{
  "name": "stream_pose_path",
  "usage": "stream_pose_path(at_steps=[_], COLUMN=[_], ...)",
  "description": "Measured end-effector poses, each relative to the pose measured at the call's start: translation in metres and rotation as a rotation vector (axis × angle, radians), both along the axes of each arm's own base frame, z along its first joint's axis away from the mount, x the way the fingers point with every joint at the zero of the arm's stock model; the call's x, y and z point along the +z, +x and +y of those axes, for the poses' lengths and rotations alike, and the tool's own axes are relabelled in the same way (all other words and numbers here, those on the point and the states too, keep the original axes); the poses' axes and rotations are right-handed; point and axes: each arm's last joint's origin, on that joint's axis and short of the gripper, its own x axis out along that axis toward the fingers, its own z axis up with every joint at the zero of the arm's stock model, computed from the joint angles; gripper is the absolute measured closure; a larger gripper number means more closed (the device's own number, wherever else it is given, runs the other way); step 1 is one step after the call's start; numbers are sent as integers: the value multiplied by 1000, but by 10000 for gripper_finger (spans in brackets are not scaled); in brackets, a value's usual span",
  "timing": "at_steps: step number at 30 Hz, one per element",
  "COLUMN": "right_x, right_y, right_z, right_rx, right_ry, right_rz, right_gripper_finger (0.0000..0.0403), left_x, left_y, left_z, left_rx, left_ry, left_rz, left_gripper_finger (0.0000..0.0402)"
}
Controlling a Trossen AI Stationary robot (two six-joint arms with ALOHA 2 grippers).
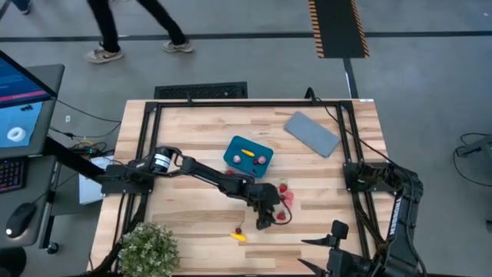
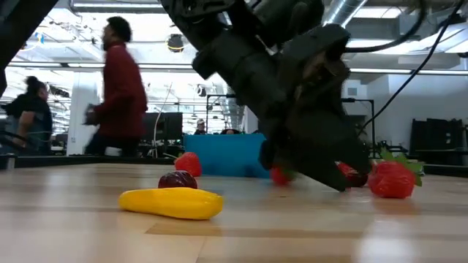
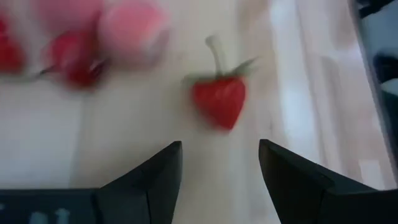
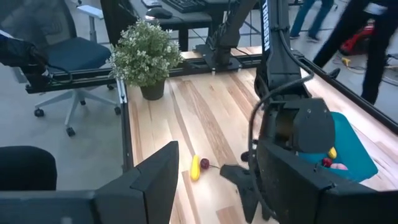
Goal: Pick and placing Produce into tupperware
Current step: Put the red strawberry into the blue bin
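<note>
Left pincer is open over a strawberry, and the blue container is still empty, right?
Not quite. The left pincer is open over a strawberry, but the blue container isn't empty: the high view shows a yellow piece and pink pieces already inside it.

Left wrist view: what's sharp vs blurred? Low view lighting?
Left wrist view: strawberry slightly soft, pink and red fruit behind it heavily blurred, left gripper open. Low view: bright backlit room, arm nearly silhouetted, yellow piece clear.
</note>
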Motion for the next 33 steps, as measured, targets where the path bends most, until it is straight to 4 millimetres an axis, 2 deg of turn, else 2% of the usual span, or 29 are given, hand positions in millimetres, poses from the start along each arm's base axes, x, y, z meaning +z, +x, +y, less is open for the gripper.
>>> stream_pose_path(at_steps=[8,15,20,24,27,33], right_x=[0,0,0,0,0,0], right_y=[0,0,0,1,1,1], right_z=[0,0,0,1,1,1], right_rx=[0,1,1,1,0,0], right_ry=[2,7,9,17,20,23], right_rz=[2,1,0,-3,-5,-6], right_gripper_finger=[163,163,163,163,163,163], left_x=[17,6,20,42,52,46], left_y=[12,9,8,12,11,3], left_z=[-11,-15,-9,-7,-1,19], left_rx=[-25,-49,-51,-63,-82,-67], left_ry=[6,117,168,297,394,489], left_rz=[-97,0,-14,-32,30,184], left_gripper_finger=[198,198,198,198,198,198])
